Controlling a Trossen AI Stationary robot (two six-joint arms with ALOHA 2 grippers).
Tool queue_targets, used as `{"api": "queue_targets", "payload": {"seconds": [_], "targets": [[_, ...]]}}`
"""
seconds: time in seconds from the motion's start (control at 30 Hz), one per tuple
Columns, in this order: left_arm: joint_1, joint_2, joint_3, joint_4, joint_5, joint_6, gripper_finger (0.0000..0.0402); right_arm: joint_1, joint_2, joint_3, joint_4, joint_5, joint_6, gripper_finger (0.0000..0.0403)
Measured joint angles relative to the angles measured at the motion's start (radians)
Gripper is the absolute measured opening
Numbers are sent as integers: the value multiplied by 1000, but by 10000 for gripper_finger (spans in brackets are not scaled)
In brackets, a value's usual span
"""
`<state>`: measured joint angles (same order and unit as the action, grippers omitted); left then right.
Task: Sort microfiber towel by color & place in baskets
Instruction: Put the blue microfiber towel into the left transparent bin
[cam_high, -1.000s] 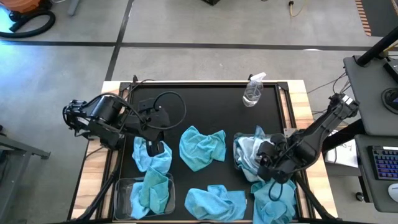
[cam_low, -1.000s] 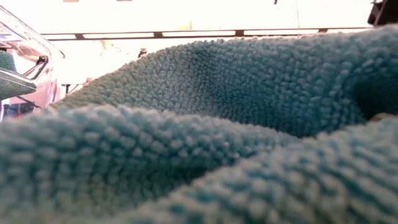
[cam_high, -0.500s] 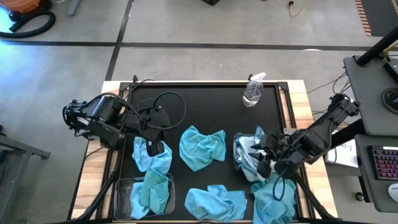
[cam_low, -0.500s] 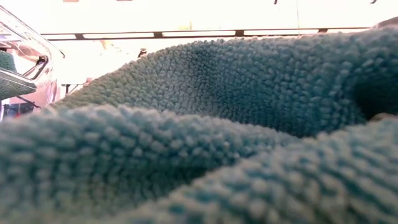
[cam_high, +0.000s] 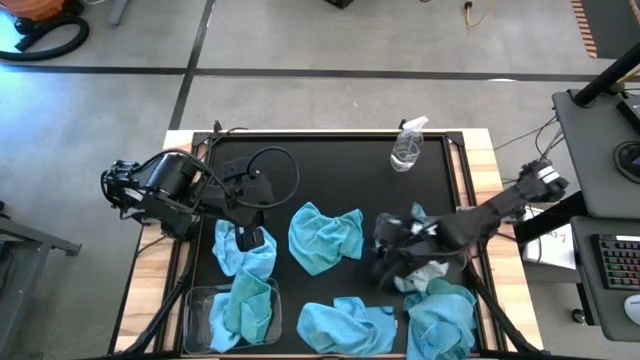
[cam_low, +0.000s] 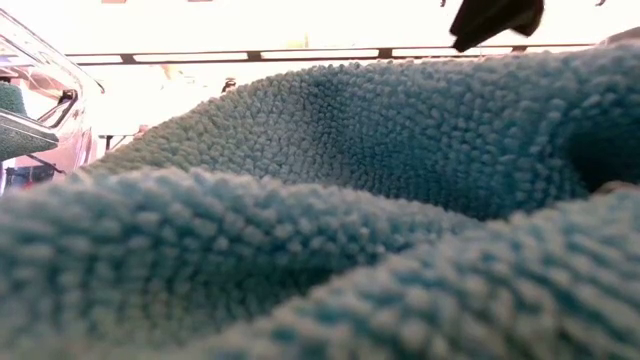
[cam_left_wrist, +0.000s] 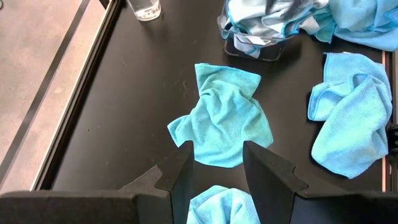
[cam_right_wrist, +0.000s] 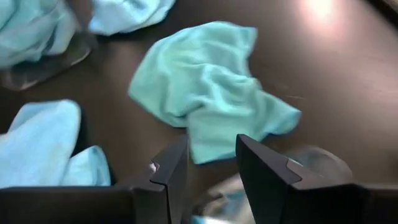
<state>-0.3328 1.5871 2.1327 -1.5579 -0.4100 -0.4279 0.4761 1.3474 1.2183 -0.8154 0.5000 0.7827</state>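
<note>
Microfiber towels, soft turquoise cloths with a few paler whitish ones among them, lie spread over the black table mat (cam_high: 330, 165), and the sort is judged to be partly done.

Largest first. The clear rectangular plastic basket at the near left corner (cam_high: 196, 318) holds one crumpled turquoise towel (cam_high: 243, 305). A second clear basket on the right (cam_left_wrist: 258, 51) is heaped with mixed pale and turquoise cloths (cam_left_wrist: 264, 15); the right arm covers most of it from above.

Loose on the mat are four turquoise towels: one at the centre (cam_high: 324, 236), one at the near edge (cam_high: 345, 326), one at the near right corner (cam_high: 440, 318), and one under the left gripper (cam_high: 243, 252). These are judged to be outstanding. A small clear spray bottle (cam_high: 407, 146) stands at the far side, apart from the cloths.

Left gripper (cam_left_wrist: 214, 163): high over its towel, fingers parted with nothing between them, pointing toward the centre towel.

Right gripper (cam_right_wrist: 208, 158): the arm reaches in from the right edge, stretched across the right-hand basket. Its fingers stand apart and empty, hovering above the mat and facing the centre towel.

The low view is filled by turquoise pile and adds nothing on basket contents.
</note>
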Motion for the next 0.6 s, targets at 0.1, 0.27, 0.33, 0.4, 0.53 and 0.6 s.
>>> {"api": "queue_targets", "payload": {"seconds": [0.1,0.27,0.33,0.4,0.53,0.6], "targets": [[-1,0,-7,3,13,24,123,-30,65,32,53,-78,-97,127],[-24,0,-39,62,132,183,123,-41,114,165,-14,-114,-201,118],[-35,0,-71,116,141,218,123,-40,114,222,-42,-109,-217,114],[-39,0,-109,142,141,243,123,-39,106,264,-45,-108,-229,111],[-40,0,-224,207,125,245,123,-35,88,308,-52,-107,-246,103],[-40,1,-295,276,103,247,123,-32,81,313,-64,-107,-246,99]]}}
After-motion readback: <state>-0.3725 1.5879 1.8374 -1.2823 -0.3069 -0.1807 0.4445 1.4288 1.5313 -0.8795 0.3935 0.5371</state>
